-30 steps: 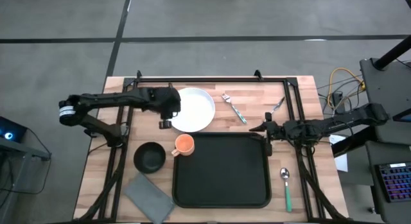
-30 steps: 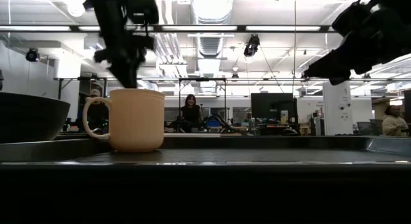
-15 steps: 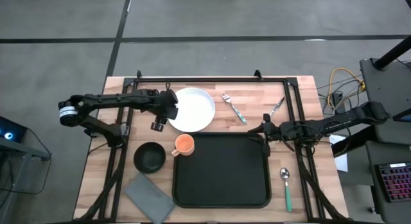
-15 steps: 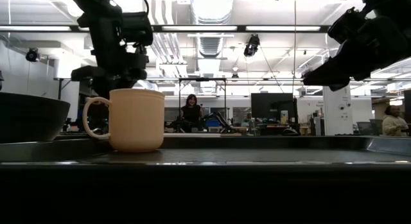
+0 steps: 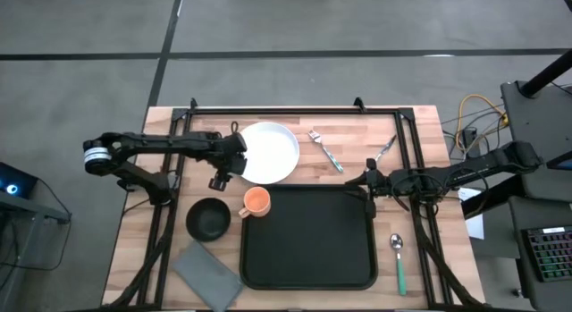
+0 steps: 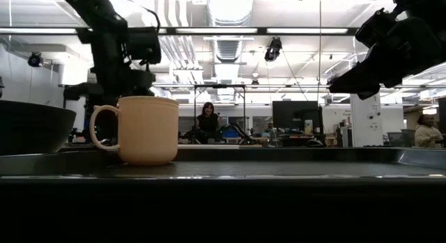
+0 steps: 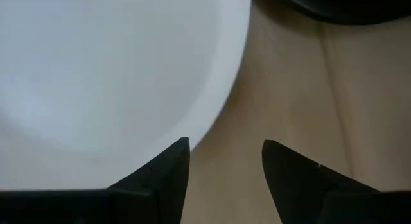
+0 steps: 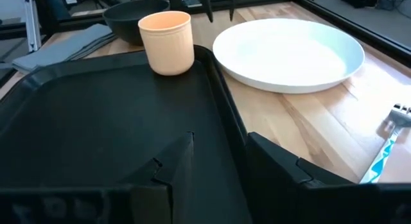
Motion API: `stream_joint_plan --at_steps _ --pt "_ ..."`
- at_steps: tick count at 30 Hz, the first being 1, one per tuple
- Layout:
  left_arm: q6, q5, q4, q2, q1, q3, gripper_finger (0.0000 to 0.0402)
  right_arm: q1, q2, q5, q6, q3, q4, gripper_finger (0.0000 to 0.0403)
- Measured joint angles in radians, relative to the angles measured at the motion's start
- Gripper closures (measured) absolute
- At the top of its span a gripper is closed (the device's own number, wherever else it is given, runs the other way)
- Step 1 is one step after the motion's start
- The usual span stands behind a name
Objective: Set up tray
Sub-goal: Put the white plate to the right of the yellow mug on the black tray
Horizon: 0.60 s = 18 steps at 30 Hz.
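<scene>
The black tray (image 5: 308, 258) lies at the table's near middle, with the orange mug (image 5: 256, 201) standing in its far left corner. The white plate (image 5: 268, 153) rests on the wood beyond the tray. My left gripper (image 5: 217, 180) is open at the plate's left near rim (image 7: 234, 89); one finger is over the rim and the other over bare wood. My right gripper (image 5: 362, 180) is open at the tray's far right corner. In the right wrist view its fingers (image 8: 218, 153) stand on either side of the tray's raised rim (image 8: 221, 102) without touching it.
A black bowl (image 5: 208, 219) and a grey folded cloth (image 5: 207, 274) lie left of the tray. A fork (image 5: 326, 149) and another utensil (image 5: 386, 147) are on the far right wood. A green-handled spoon (image 5: 398, 263) lies right of the tray. A black frame runs around the table.
My left gripper has come down and moved toward the table's near edge along the plate's left rim, now standing low beside it. The plate, mug and tray have stayed where they were.
</scene>
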Motion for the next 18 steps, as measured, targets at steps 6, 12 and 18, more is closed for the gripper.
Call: stream_joint_plan --at_steps 6,12,18 --pt "-0.001 -0.002 0.119 0.000 0.000 -0.033 0.0226 0.000 0.000 0.000 0.021 0.000 0.000 0.0269" --pt "0.007 -0.001 0.133 0.017 0.000 -0.032 0.0226 0.000 0.000 0.000 0.034 0.000 -0.001 0.0269" --pt "0.003 0.023 0.134 0.104 0.000 -0.027 0.0226 0.000 0.000 0.000 0.037 0.000 -0.001 0.0267"
